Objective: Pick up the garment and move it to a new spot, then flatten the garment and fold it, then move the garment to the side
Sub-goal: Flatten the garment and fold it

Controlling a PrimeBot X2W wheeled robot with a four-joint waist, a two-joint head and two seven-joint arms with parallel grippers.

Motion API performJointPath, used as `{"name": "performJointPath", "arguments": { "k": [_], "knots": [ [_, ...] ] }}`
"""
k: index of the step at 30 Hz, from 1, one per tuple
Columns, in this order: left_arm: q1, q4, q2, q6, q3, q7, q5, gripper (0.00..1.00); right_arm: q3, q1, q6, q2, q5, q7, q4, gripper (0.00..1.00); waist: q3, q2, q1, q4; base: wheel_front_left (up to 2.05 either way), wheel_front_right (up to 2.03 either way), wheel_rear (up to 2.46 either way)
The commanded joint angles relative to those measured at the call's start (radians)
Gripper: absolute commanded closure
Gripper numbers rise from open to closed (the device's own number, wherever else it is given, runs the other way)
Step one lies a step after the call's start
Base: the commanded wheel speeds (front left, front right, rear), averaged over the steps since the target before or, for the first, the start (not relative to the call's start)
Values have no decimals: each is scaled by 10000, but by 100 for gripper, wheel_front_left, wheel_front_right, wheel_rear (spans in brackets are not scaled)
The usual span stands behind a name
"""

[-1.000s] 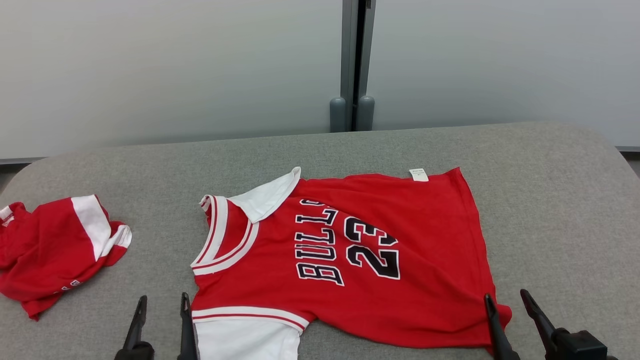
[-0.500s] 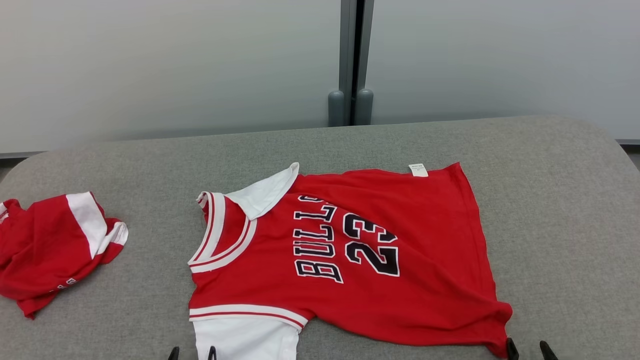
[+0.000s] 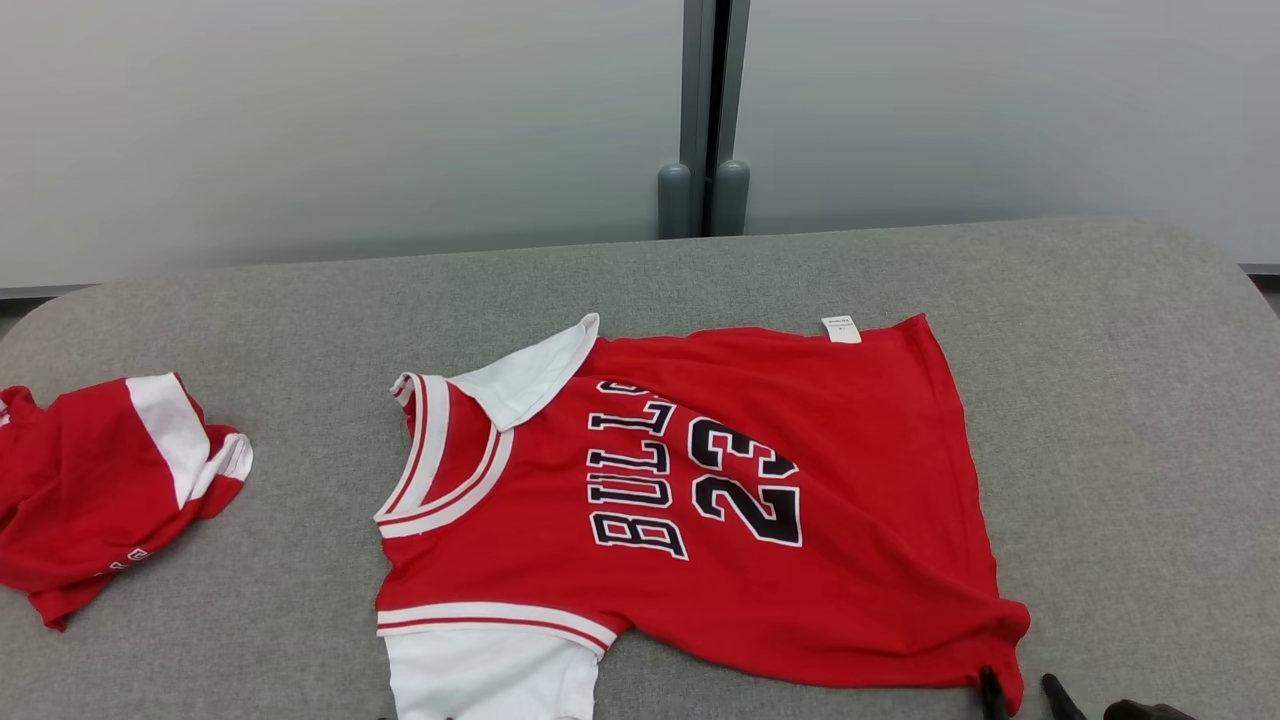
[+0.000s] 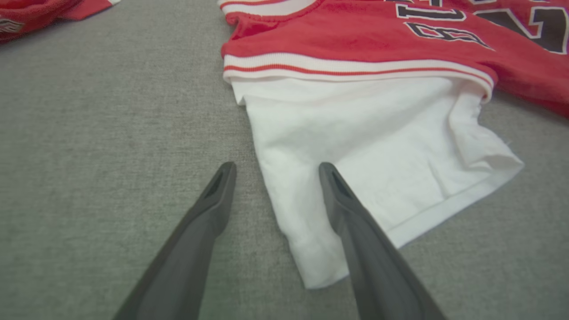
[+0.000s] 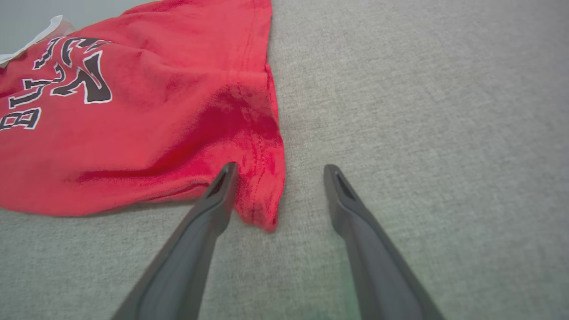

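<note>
The garment, a red jersey with white sleeves and dark lettering, lies spread on the grey table, collar to the left. My left gripper is open and low over the table, its fingers straddling the left edge of the near white sleeve without pinching it. My right gripper is open too, and the jersey's near red hem corner lies between its fingers. In the head view the right gripper just shows its tips by that corner.
A second crumpled red and white garment lies at the table's left end, also in the left wrist view. Pale partition panels with a grey post stand behind the table. Bare grey cloth stretches right of the jersey.
Both grippers have slid down toward the bottom edge of the head view, still open. The whole picture has shifted slightly, so the camera moved. The jersey lies as before.
</note>
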Motion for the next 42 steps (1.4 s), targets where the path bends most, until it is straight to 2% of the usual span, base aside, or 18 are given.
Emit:
{"name": "performJointPath", "arguments": {
  "k": [1, 7, 16, 17, 18, 19, 20, 21, 22, 27, 35, 39, 42],
  "knots": [
    [-198, 99, -5, -52, -61, -2, -103, 0, 102, -144, 5, 7, 126, -7, 117, 0, 11, -1, 0, -1, 0, 0, 0],
    [-296, 497, -11, -163, -517, 18, -323, 0, 590, -320, 5, 15, 441, 6, 761, 0, 101, -1, 0, 11, 0, 0, 0],
    [-475, 689, -31, -314, -1286, 48, -992, 0, 1464, -601, 22, 86, 1243, 66, 1097, 0, 258, -1, 0, 33, 0, 0, 0],
    [-502, 715, -31, -326, -1340, 48, -1064, 0, 1576, -630, 28, 92, 1318, 68, 1094, 27, 270, -1, 0, 32, 0, 0, 0],
    [-547, 850, -33, -377, -1525, 60, -1295, 0, 1732, -676, 28, 92, 1400, 68, 1080, 65, 281, -1, 0, 32, 0, 0, 0],
    [-590, 903, -37, -392, -1598, 63, -1397, 16, 1781, -683, 28, 92, 1454, 68, 1082, 100, 283, -1, 0, 33, 0, 0, 0],
    [-623, 958, -40, -399, -1658, 72, -1478, 67, 1811, -691, 26, 85, 1489, 67, 1055, 100, 282, -1, 0, 32, 0, 0, 0],
    [-663, 1001, -42, -416, -1722, 74, -1537, 80, 1798, -709, 14, 65, 1520, 57, 939, 100, 280, -1, 0, 30, 0, 0, 0],
    [-721, 997, -42, -411, -1762, 72, -1603, 100, 1770, -707, 14, 34, 1505, 31, 813, 100, 279, -1, 0, 32, 0, 0, 0],
    [-945, 460, -10, -421, -1643, 9, -1764, 100, 1592, -478, 5, -1, 1434, -4, 5, 100, 259, -1, 0, 25, 0, 0, 0],
    [-1034, -1668, -6, -425, -1024, -4, -2129, 100, 1514, -88, 5, -247, 1332, -7, -2173, 100, 332, -1, 0, -53, 0, 0, 0],
    [-1405, -2599, -7, -454, -763, -3, -2342, 100, 1637, -440, 5, -446, 1259, -7, -3108, 100, 443, -1, 0, -167, 0, 0, 0],
    [-2027, -2992, -4, -473, -574, -3, -2330, 100, 2099, -1113, 5, -783, 1263, -7, -3493, 100, 624, -1, 0, -324, 0, 0, 0]
  ]
}}
